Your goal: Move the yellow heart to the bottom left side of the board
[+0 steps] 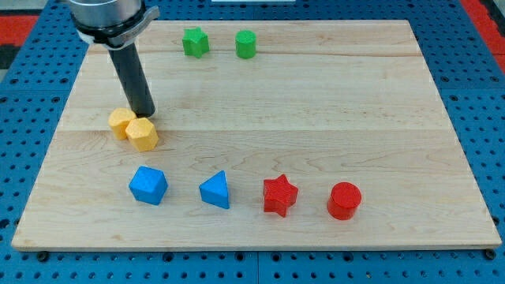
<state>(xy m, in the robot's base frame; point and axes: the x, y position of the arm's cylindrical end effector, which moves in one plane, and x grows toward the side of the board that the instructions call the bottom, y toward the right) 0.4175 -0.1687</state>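
Yellow heart point(121, 122) touches the yellow hexagon point(143, 134); my tip point(147, 115) sits just behind both; no hand shows.

A yellow heart point(121, 122) lies flat on the wooden board point(316, 118), toward the view's left side at mid-height, its right edge touching a second yellow block point(143, 134) that sits just below and right of it.
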